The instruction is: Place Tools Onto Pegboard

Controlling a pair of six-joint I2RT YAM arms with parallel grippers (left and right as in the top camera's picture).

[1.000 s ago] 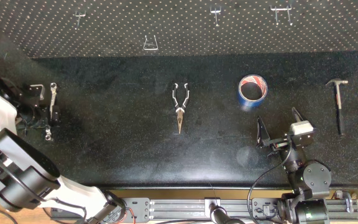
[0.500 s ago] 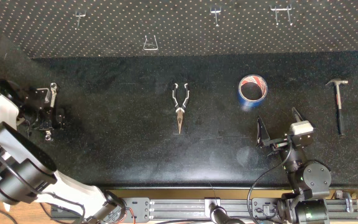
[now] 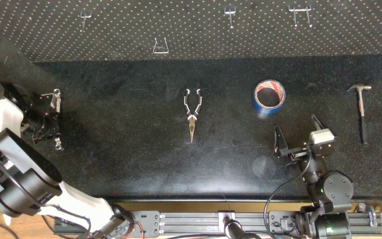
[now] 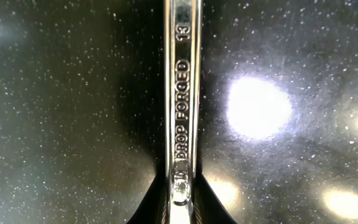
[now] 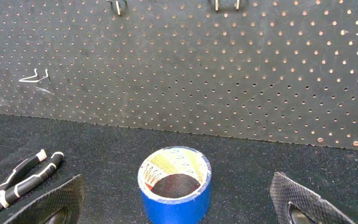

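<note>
wrench (image 4: 180, 93) shank, stamped lettering, size number

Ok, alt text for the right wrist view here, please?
A blue roll of tape sits, opening up, on the black tabletop ahead of the right gripper, whose fingers are spread open. Pliers with black-and-white handles lie nearby, and a dark pegboard with metal hooks rises behind.

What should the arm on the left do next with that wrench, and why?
Probably lift the wrench straight up. The left gripper looks closed on its shaft while it lies flat on the table, and the pegboard hooks stand farther back, so it likely has to clear the surface first.
</note>
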